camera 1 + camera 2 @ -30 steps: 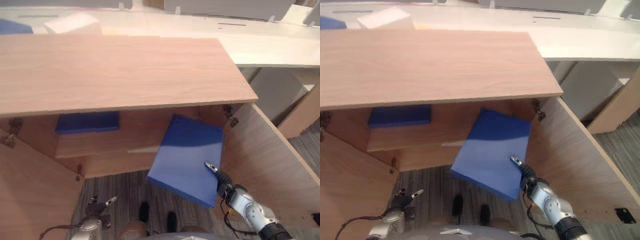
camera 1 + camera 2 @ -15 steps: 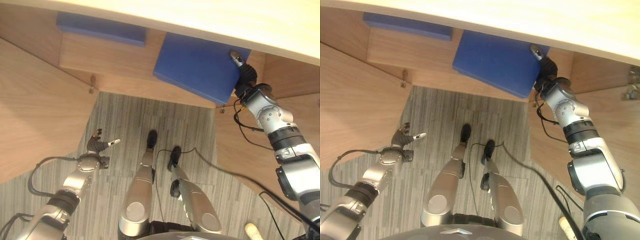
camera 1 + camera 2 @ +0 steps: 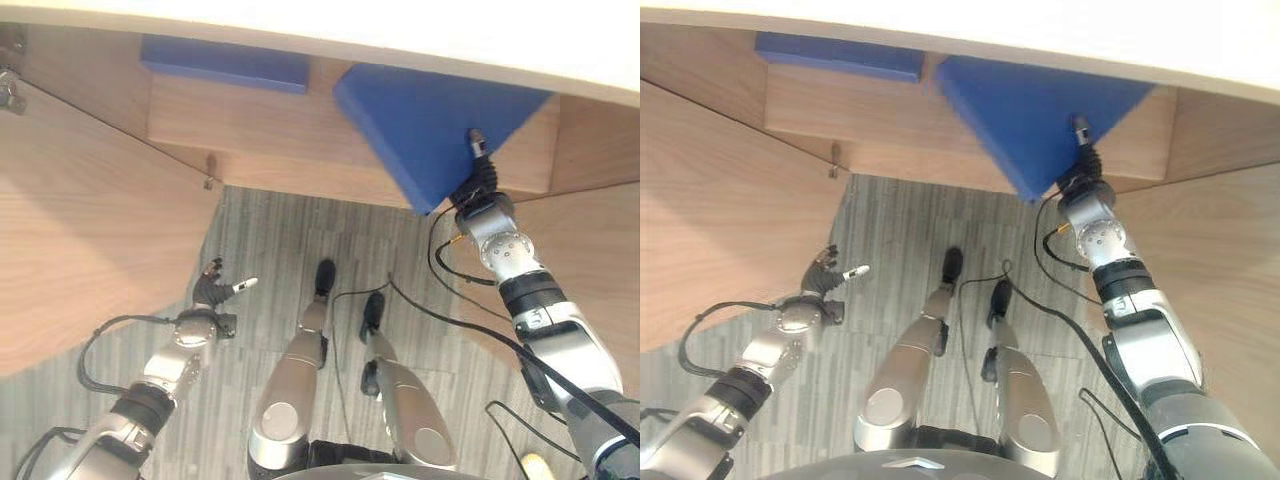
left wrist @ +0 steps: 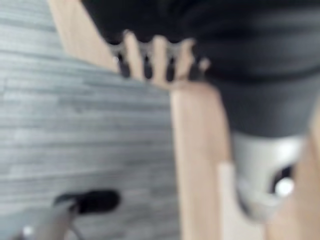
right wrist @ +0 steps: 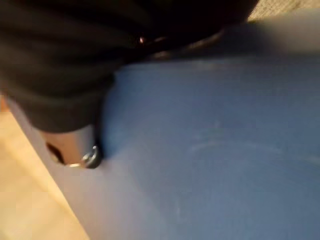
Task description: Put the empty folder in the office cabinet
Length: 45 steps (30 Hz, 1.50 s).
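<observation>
Light wooden office cabinet (image 3: 250, 125), doors open; right hand (image 3: 478, 182) pinching the flat blue folder (image 3: 425, 120); left hand (image 3: 212, 293) hanging loose-fingered; no writing visible.

Note: cabinet top (image 3: 300, 30) cuts off upper part of blue folder (image 3: 430, 130) and second folder (image 3: 225, 62) on shelf. Right hand (image 3: 478, 180): thumb on top of folder, other fingers hidden behind it, grip closed. Left wrist view blurred; left hand (image 4: 155, 57) fingers indistinct.
</observation>
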Available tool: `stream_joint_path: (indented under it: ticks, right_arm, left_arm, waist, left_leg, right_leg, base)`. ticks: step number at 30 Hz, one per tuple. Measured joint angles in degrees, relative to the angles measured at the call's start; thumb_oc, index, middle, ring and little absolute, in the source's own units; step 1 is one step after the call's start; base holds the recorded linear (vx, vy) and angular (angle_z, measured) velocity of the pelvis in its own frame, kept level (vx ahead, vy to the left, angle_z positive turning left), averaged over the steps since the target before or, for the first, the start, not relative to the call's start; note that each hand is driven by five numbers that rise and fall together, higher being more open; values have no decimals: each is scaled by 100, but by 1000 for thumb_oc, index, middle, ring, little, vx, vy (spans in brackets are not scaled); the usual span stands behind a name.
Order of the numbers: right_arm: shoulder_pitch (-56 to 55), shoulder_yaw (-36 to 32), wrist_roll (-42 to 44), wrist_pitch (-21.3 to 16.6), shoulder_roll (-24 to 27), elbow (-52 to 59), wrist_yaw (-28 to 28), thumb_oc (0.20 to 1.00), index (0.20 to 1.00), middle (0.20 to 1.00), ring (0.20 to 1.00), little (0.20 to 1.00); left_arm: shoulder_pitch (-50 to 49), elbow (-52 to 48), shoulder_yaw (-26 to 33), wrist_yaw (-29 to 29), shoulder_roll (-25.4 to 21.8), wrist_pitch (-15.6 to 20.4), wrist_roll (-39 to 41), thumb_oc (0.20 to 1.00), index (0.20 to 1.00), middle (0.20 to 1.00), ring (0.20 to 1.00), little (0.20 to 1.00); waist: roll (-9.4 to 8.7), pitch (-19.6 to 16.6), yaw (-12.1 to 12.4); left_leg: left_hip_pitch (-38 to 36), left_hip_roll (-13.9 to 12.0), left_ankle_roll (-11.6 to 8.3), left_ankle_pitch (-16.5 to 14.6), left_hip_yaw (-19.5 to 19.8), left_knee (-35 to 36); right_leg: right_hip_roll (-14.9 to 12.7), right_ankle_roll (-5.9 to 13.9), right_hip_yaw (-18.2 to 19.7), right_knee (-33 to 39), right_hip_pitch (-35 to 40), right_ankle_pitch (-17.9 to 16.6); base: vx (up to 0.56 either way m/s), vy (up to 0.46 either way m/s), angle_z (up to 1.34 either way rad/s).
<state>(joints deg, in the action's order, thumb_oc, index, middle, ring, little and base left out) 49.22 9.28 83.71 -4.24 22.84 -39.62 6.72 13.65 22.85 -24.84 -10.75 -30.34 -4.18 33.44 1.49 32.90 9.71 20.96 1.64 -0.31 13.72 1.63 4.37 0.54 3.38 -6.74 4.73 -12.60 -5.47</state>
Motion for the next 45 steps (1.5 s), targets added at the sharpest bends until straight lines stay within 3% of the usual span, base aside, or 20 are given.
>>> stream_joint_path:
  ticks: [5,7,12,21,35,36,37,45]
  right_arm:
    - [1017,-321,496,-481,11,-1124,641,200,200,200,200,200]
    - [1478,-313,909,-404,74,-1778,653,200,200,200,200,200]
    - [1840,-332,1883,-101,421,-2218,647,200,200,200,200,200]
    - [2199,-223,1767,446,647,-2639,716,200,200,200,200,200]
    - [2226,-72,1589,561,833,-2860,713,200,200,200,200,200]
    - [2226,-73,1596,576,849,-2864,662,473,473,473,473,473]
    - [2226,-73,1596,592,854,-2863,623,1000,1000,1000,1000,1000]
    - [2234,-77,1609,1000,1058,-2863,487,1000,1000,1000,1000,1000]
  left_arm:
    - [6,22,-229,-51,31,61,16,1000,1000,1000,1000,1000]
    - [34,12,-268,-105,27,118,98,1000,1000,1000,1000,1000]
    - [47,11,-283,-103,-21,227,226,1000,1000,1000,1000,1000]
    - [41,-216,-327,25,-332,242,336,1000,1000,1000,1000,1000]
    - [-13,-872,-290,111,-561,280,424,1000,1000,1000,1000,1000]
    - [-13,-941,-286,111,-565,281,442,1000,1000,1000,1000,1000]
    - [-12,-959,-281,112,-565,285,441,1000,1000,1000,1000,1000]
    - [-4,-1068,-200,117,-745,237,462,1000,1000,1000,1000,1000]
  waist:
    - [160,-9,15]
    - [175,-17,72]
    - [252,-11,262]
    - [254,-10,413]
    - [254,-10,447]
    - [254,-11,448]
    - [254,-11,446]
    - [253,-11,511]
  left_leg:
    - [159,30,-50,37,7,-3]
    - [164,57,-54,42,46,-6]
    - [161,91,-12,77,122,-8]
    - [173,95,-15,77,263,-8]
    - [292,129,-69,68,352,-7]
    - [312,129,-69,68,354,-7]
    - [332,128,-69,68,355,-7]
    - [411,131,-22,120,361,-8]
  right_leg:
    - [-37,-9,-14,-1,-180,-72]
    - [-60,-20,-65,-1,-177,-63]
    - [-86,19,-213,-1,-131,4]
    - [-63,-40,-356,-1,-94,76]
    - [-88,-9,-476,-1,-183,90]
    - [-88,-8,-480,-1,-202,89]
    - [-87,-7,-481,-1,-223,89]
    - [-87,6,-492,-2,-293,76]
  base:
    - [10,15,-2]
    - [36,-43,9]
    - [52,-60,13]
    - [32,-23,8]
    - [8,-5,3]
    - [0,0,0]
    - [0,0,0]
    - [3,-21,1]
